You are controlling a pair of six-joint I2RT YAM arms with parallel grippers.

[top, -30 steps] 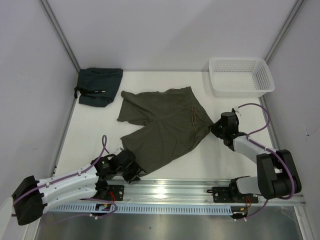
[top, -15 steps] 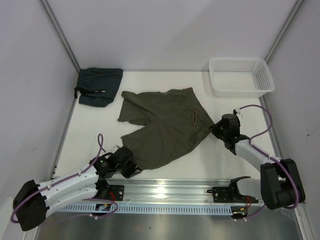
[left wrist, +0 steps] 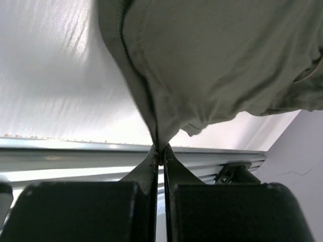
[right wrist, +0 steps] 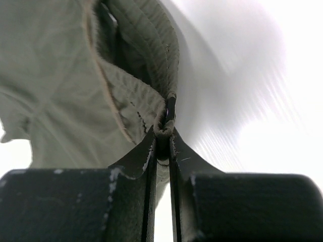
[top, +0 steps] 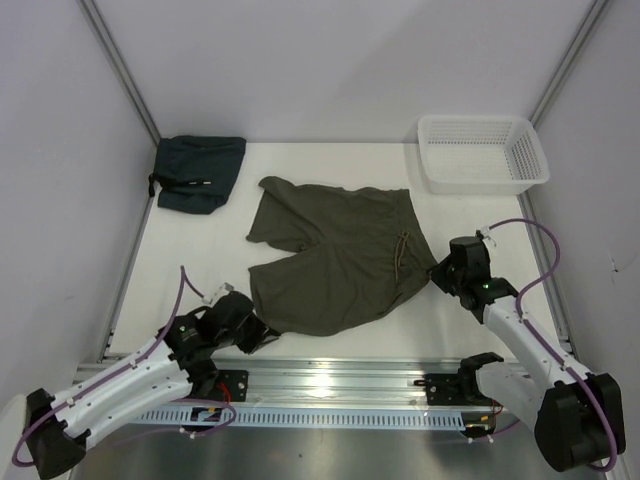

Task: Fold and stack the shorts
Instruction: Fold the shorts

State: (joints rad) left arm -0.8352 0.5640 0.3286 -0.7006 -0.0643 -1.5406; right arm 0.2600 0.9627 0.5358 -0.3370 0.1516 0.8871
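Olive-green shorts (top: 335, 262) lay spread flat across the middle of the white counter (top: 190, 260), waistband toward the right edge and the two legs toward the left edge. The left pincer (top: 262, 333) was pressed together on the hem corner of the nearer leg, close to the counter's near edge and its metal rail (top: 340, 380). The right pincer (top: 437, 272) was pinching the ribbed waistband at the shorts' right side, just beside the brownish drawstring (top: 402, 250). A folded dark garment (top: 198, 172) sat in the far left corner, apart from the farther leg. A white mesh basket (top: 530, 160) sat in the far right corner, apart from the waistband. Bare counter lay open along the left edge beside the legs, in a strip along the far edge between the garment and the basket, and in a narrower band along the right edge.
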